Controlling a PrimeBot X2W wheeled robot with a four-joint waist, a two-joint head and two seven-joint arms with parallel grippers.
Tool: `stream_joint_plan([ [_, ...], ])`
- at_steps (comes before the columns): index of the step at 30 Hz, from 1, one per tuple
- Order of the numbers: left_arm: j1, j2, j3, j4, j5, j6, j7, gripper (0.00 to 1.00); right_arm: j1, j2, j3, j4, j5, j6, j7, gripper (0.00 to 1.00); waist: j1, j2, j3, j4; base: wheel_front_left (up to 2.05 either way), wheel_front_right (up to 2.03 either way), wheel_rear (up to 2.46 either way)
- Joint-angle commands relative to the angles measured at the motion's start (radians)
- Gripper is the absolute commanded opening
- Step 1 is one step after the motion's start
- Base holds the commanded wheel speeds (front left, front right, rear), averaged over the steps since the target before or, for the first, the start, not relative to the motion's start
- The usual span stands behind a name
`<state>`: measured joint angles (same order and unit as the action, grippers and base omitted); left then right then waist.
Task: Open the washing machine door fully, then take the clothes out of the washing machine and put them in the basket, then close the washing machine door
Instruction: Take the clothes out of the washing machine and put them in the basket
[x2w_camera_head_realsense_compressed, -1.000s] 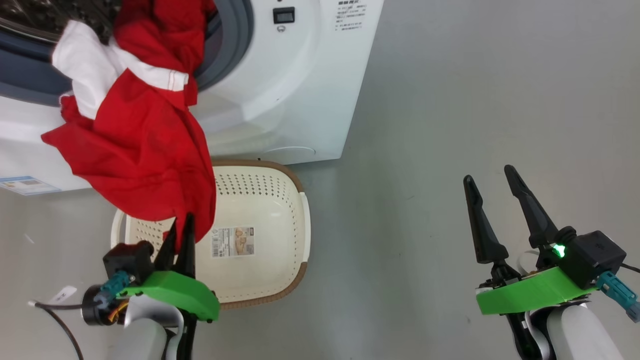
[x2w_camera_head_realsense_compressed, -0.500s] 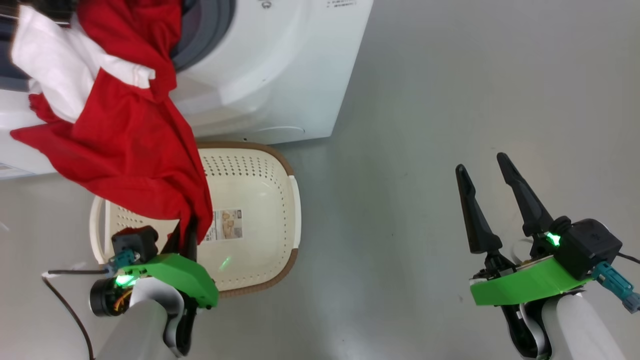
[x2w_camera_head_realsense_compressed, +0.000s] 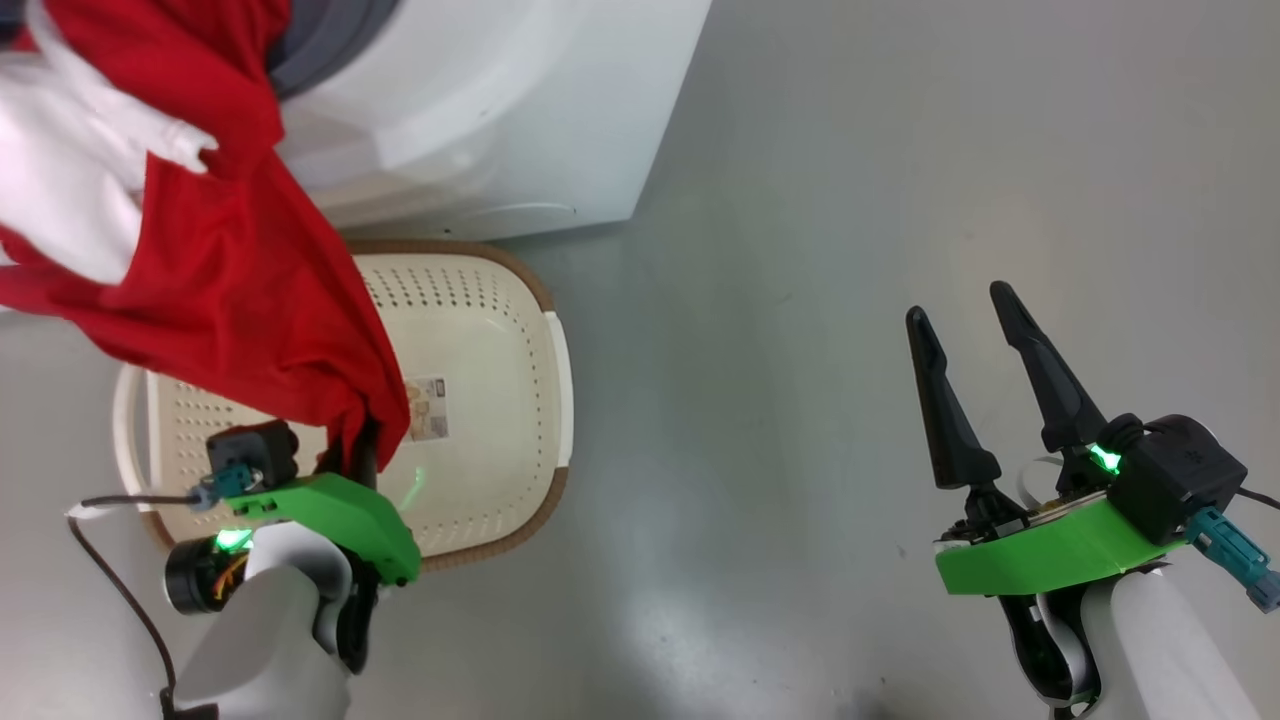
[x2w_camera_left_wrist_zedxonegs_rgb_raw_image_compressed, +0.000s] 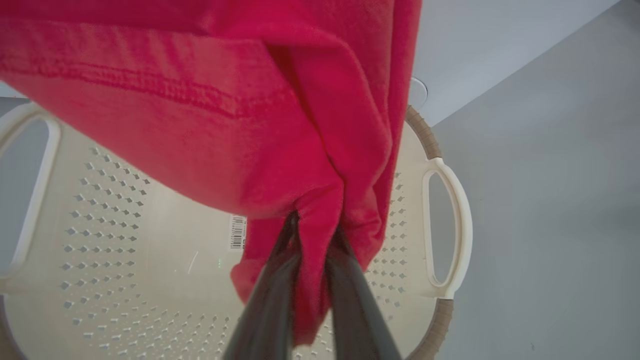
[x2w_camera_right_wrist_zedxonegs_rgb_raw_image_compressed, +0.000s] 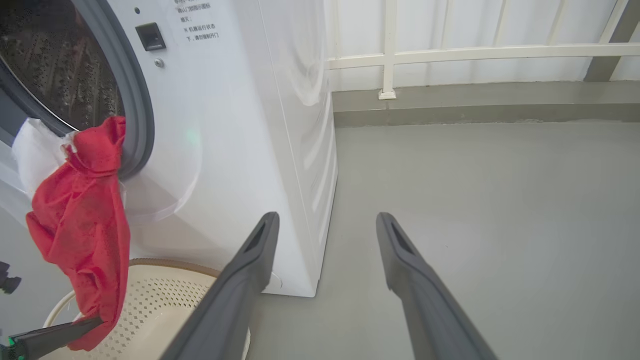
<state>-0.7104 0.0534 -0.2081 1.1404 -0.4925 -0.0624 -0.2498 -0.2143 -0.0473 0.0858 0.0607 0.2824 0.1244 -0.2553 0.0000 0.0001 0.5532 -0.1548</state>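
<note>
Clothes (x2w_camera_head_realsense_compressed: 230, 290) hang over basket (x2w_camera_head_realsense_compressed: 470, 300) | left hand (x2w_camera_left_wrist_zedxonegs_rgb_raw_image_compressed: 316, 235) clamped on them | right hand (x2w_camera_head_realsense_compressed: 958, 303) spread, empty

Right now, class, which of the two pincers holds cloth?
The left pincer, shut on the red garment over the basket; the right pincer stands open, empty.

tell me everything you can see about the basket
The basket is cream plastic, rectangular with rounded corners, perforated walls, a brown woven-look rim, looped side handles and a label sticker inside. It sits upright on the grey floor just before the washing machine. The red clothes, pinched by the left gripper, hang over it.
</note>
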Motion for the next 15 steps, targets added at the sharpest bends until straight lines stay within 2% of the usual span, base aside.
stream_joint_plan([
  [1, 0.001, 0.024, 0.026, 0.005, 0.004, -0.004, -0.012, 0.0, -0.007, -0.003, 0.028, -0.026, 0.006, 0.006, -0.006, 1.0, 0.0, -0.0001, 0.025, -0.012, 0.0, 0.0, 0.0],
  [15, -0.056, 0.027, 0.042, 0.103, 0.0, -0.007, -0.012, 0.0, -0.043, -0.003, 0.039, -0.026, 0.015, 0.006, -0.006, 1.0, 0.0, -0.0001, 0.096, -0.026, 0.0, 0.0, 0.0],
])
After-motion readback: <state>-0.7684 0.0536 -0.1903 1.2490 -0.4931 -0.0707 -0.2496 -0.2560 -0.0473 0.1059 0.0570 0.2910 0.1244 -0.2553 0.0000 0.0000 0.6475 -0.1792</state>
